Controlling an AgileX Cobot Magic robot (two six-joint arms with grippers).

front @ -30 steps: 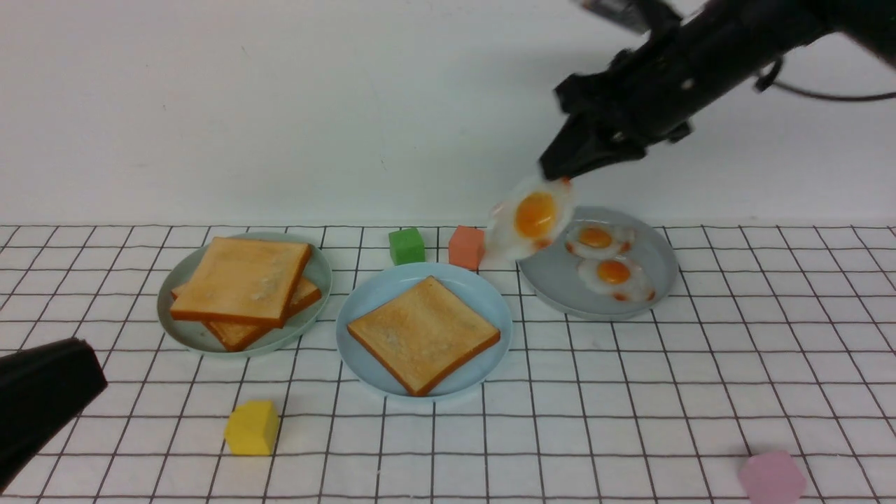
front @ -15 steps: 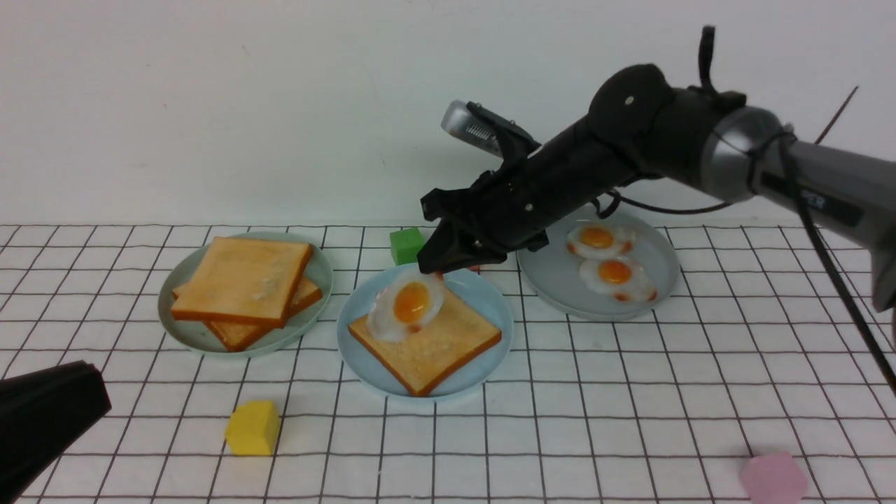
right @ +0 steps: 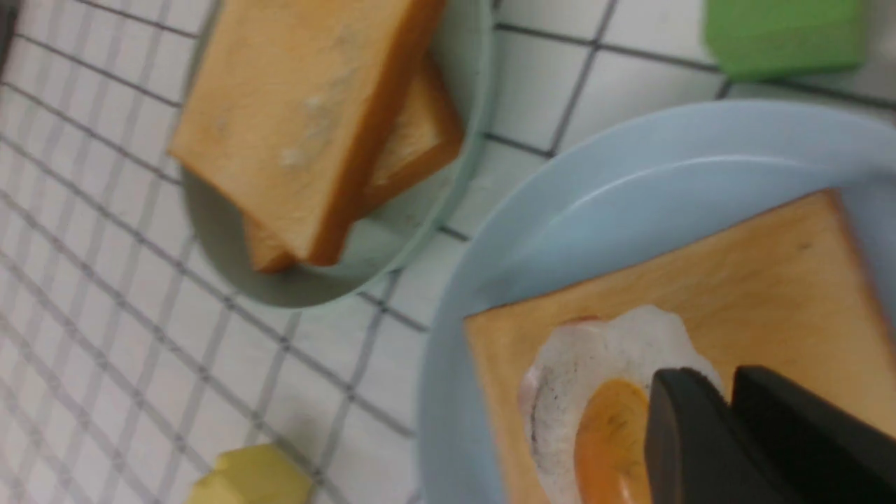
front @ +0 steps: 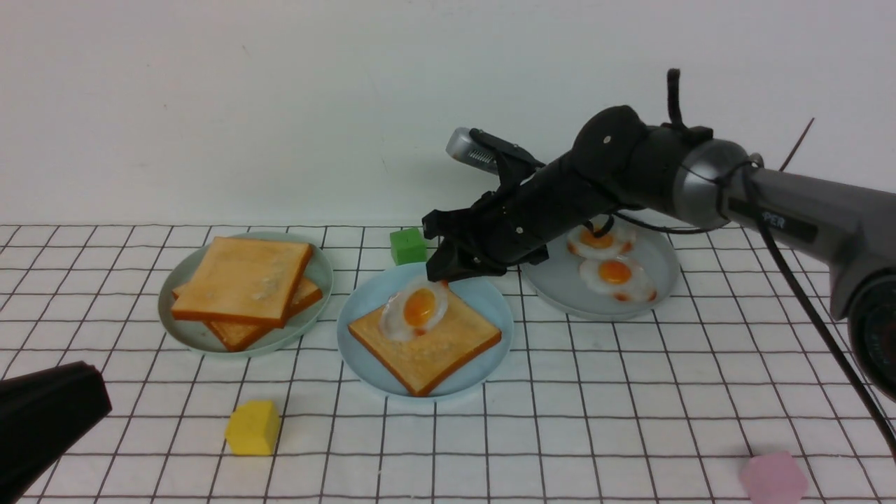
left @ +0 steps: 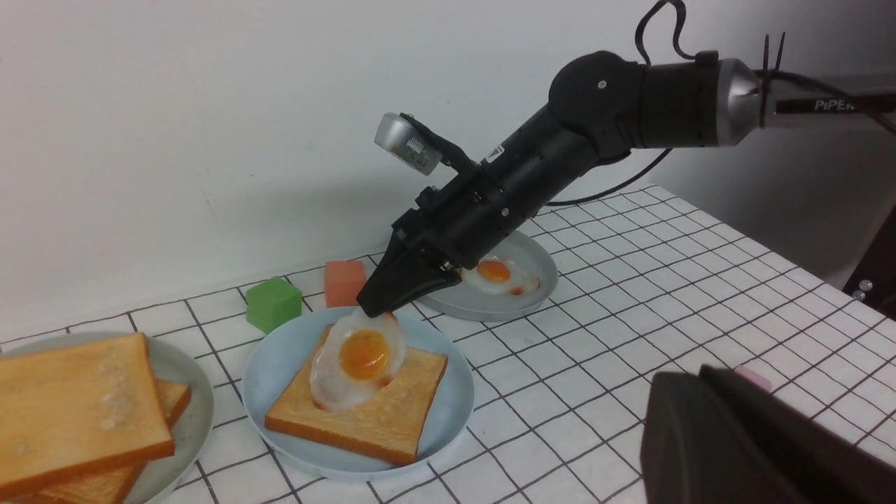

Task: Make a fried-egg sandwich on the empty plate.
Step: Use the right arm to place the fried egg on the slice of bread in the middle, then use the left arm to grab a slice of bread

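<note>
White gridded cloth covers everything. Nearest, far left, the left gripper waits apart, fingers closed on nothing. At centre, the empty plate carries a toast slice, and the fried egg leans on it, far rim nipped in the narrow fingers of the right gripper. The egg looks light, thin, glossy, probably slick and slightly bendy. Its flat white rim suits a pinch; the domed yolk doesn't. A second ago it dangled over the left edge of the grey plate.
</note>
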